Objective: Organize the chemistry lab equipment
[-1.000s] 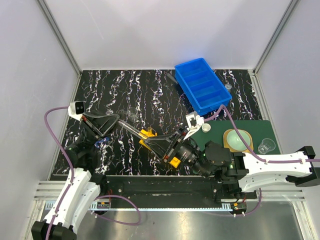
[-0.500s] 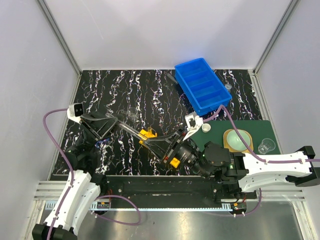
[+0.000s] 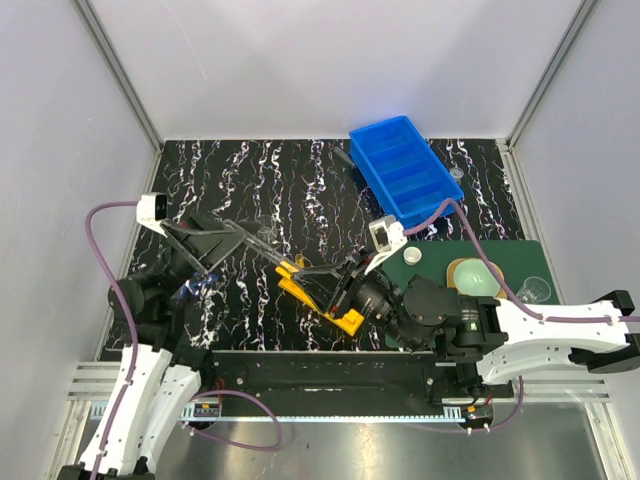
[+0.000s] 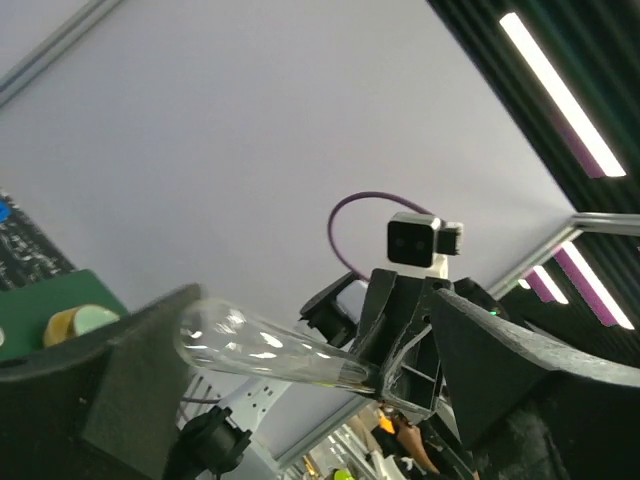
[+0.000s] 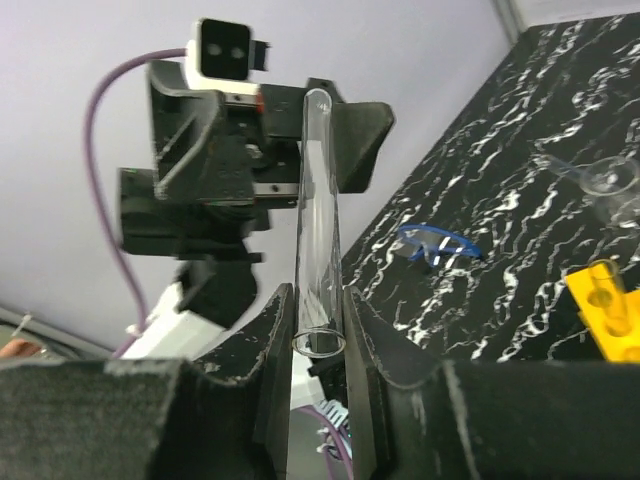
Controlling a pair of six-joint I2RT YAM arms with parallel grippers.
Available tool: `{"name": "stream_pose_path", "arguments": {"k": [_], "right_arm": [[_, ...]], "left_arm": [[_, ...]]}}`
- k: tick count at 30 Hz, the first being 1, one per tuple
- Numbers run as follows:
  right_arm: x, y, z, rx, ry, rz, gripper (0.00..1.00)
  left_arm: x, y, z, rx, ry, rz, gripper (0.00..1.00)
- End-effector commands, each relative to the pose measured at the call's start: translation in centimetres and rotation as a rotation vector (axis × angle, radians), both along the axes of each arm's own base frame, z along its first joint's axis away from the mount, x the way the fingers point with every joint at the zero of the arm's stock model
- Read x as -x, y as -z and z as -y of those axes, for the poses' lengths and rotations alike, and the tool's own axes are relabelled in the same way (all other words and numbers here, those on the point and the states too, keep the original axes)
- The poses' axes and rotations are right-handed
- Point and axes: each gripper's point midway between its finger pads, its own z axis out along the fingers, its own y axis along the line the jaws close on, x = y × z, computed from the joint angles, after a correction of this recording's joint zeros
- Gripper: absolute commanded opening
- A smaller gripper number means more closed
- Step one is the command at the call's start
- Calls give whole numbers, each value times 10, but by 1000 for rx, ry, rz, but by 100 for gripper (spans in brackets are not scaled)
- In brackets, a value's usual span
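A clear glass test tube (image 5: 319, 200) is clamped near its open end between my right gripper's (image 5: 320, 345) fingers, and it points at the left gripper. My left gripper (image 4: 320, 370) stands wide open around the tube's (image 4: 270, 350) rounded end, and its fingers do not touch the glass. From above, the tube (image 3: 272, 255) spans between the left gripper (image 3: 240, 238) and the right gripper (image 3: 312, 285), over the yellow rack (image 3: 349, 320). The blue divided bin (image 3: 405, 172) sits at the back right. A small white round piece (image 3: 412, 256) lies on the dark green mat. A glass beaker (image 3: 535, 290) stands at the far right.
The dark green mat (image 3: 520, 255) carries a pale green dome (image 3: 470, 278). Blue safety glasses (image 3: 195, 290) lie near the left arm's base. Small clear glassware (image 3: 265, 228) rests on the marbled table behind the tube. Grey walls close in three sides.
My left gripper has opened from shut, letting go of the tube's rounded end. The right gripper keeps its hold and has shifted slightly left with the tube.
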Motion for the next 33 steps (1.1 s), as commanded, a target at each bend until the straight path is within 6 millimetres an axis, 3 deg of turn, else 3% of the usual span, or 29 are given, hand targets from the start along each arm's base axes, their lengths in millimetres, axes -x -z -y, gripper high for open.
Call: {"name": "stream_pose_path", "arguments": {"k": [1, 2, 3, 4, 5, 7, 8, 10, 11, 13, 14, 19, 26, 33], "right_arm": [[-20, 7, 23, 206, 135, 16, 0], [-24, -2, 30, 217, 167, 15, 0], [-27, 3, 30, 261, 187, 19, 0], [-29, 15, 37, 346, 201, 26, 0], [-32, 6, 44, 352, 224, 27, 0], [-34, 17, 53, 458, 238, 43, 0], [-35, 8, 57, 456, 244, 38, 0], [-33, 21, 66, 564, 235, 47, 0], [-32, 13, 70, 553, 231, 28, 0], [-30, 28, 77, 661, 222, 22, 0], [-28, 23, 78, 656, 210, 5, 0], [-28, 41, 81, 797, 211, -9, 0], [-34, 59, 70, 917, 150, -32, 0], [-65, 79, 61, 1021, 135, -83, 0]], "left_arm": [[-4, 13, 0, -268, -136, -24, 99], [1, 3, -4, -326, -193, 48, 99], [-2, 15, -6, -370, -202, -19, 99], [-2, 15, -8, -390, -224, -20, 99], [0, 8, -11, -426, -251, 18, 99], [-1, 17, -14, -477, -268, -24, 99], [0, 14, -16, -507, -289, 3, 99], [-1, 23, -20, -545, -307, -30, 99], [-1, 21, -21, -554, -319, -24, 99], [-1, 27, -24, -583, -334, -31, 99], [0, 27, -24, -588, -333, -28, 99], [-3, 36, -24, -612, -330, -39, 99], [-1, 49, -21, -635, -297, -47, 99], [4, 61, -19, -651, -270, -53, 99]]}}
